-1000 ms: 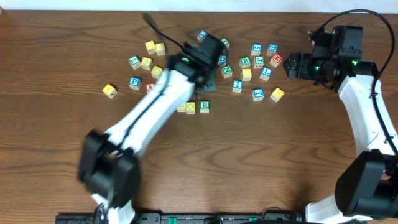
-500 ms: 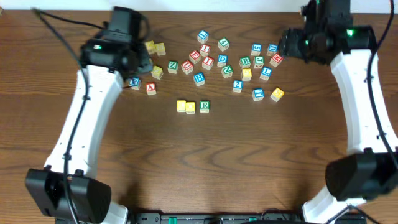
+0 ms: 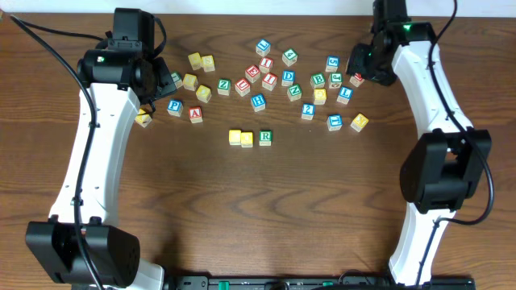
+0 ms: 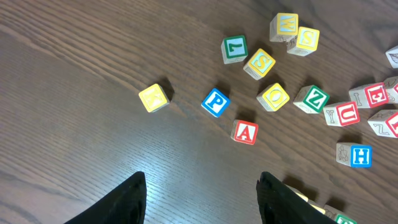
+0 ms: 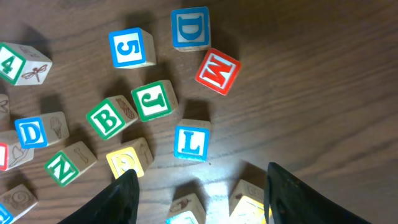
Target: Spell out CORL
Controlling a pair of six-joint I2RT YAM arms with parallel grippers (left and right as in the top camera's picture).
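some yellow blocks (image 3: 235,138) unreadable, white block (image 4: 393,57) cropped

We see the left gripper (image 4: 203,198) hanging above the bare wooden table (image 4: 74,124), its two dark fingertips set wide apart with nothing between them. Beyond them, a yellow K block (image 4: 154,98) sits alone to the left. Right of it come a blue P block (image 4: 215,102) and, nearer to us, a red A block (image 4: 245,132). Farther off lie a yellow O block (image 4: 274,96), a yellow S block (image 4: 259,63) and a green 7 block (image 4: 234,48). To the right we find a green Z block (image 4: 314,98), a red U block (image 4: 346,114) just beside it, and a blue H block (image 4: 356,154) nearer.
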